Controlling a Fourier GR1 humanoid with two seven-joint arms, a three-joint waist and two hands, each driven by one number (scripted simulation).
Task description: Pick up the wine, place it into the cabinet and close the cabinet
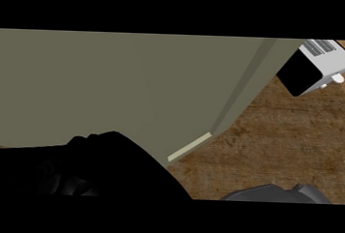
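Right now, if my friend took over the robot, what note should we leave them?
Left hand: low at the view's left, against the cabinet door; too dark to tell its fingers.
Right hand: only a grey forearm shows at the bottom edge.
Wine: not in sight, nor the cabinet's inside.
Door: fills most of the view; whether it is fully shut cannot be told.
Also on the counter: a white appliance, top right.
Left: check the wine, shut the door.

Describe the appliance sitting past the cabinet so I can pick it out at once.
Start from the big olive-grey cabinet filling the view's left and centre, then follow its right edge up to the wooden counter at the top right corner. There sits a white boxy appliance, likely a toaster. Its black front panel, slits on top and small white knob set it apart from the plain cabinet and bare wood.
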